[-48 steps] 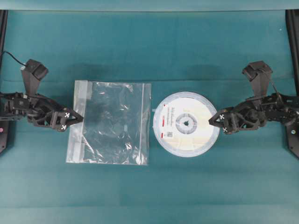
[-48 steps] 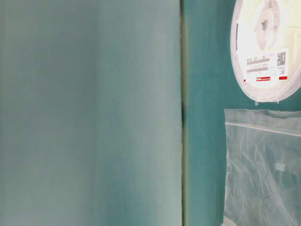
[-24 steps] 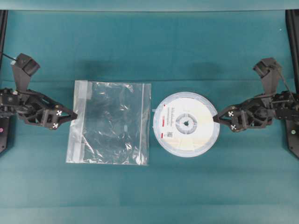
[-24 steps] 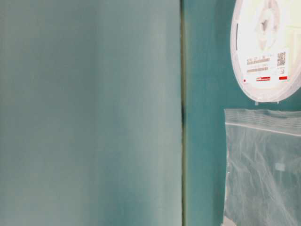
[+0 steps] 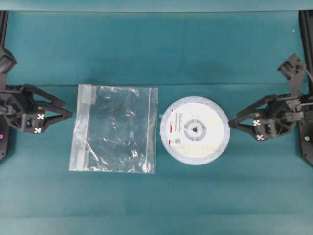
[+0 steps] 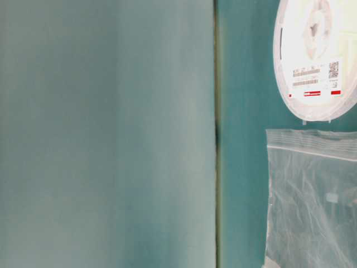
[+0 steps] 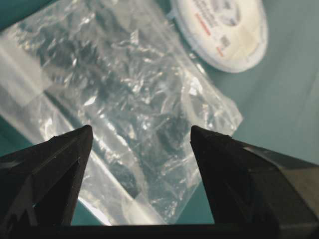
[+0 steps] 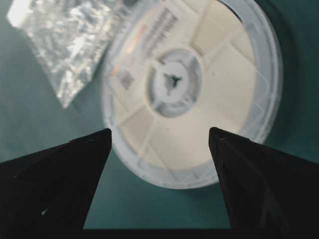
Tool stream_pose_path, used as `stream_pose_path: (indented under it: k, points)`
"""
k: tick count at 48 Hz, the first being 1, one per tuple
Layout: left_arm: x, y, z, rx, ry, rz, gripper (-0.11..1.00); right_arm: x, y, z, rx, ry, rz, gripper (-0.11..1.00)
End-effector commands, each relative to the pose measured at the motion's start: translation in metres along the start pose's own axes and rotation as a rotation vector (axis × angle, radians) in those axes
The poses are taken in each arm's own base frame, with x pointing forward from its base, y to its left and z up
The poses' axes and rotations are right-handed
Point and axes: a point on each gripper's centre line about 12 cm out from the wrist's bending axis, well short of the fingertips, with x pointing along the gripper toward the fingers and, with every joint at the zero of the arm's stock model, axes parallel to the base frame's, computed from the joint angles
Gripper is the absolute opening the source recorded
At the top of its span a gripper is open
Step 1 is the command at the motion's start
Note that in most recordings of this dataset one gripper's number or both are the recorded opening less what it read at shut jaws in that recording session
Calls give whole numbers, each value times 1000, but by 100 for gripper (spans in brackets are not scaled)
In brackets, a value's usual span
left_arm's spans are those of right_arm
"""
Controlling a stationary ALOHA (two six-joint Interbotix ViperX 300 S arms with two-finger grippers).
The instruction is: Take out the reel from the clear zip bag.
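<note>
grippers (image 5: pixel 68 113) spread wide, beside reel (image 5: pixel 194 130)

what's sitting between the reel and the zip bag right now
Nothing: in the overhead view only a narrow strip of bare teal table separates the reel from the clear zip bag, which lie side by side, not touching.

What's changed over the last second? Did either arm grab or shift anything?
Both arms pulled back outward: the left gripper away from the clear zip bag toward the left edge, the right gripper off the reel toward the right edge. Both are open and empty. Bag and reel lie side by side exactly as before, reel outside the bag.
</note>
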Motion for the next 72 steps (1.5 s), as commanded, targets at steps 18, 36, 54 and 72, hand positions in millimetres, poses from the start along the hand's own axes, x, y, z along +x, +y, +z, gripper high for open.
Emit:
stream_pose_path:
  k: [18, 36, 54, 72]
  points:
    - [-10, -15, 12, 179, -38, -48, 86, -39, 23, 15, -268, -116, 149, 89]
    - [-11, -22, 11, 337, -43, -75, 86, -52, 27, 11, -537, -105, 171, 89]
    - [-13, -31, 12, 575, -55, -104, 86, -53, 28, 12, -615, -117, 171, 89]
    - [-15, -35, 16, 575, -75, -115, 86, -54, 28, 12, -626, -123, 173, 89]
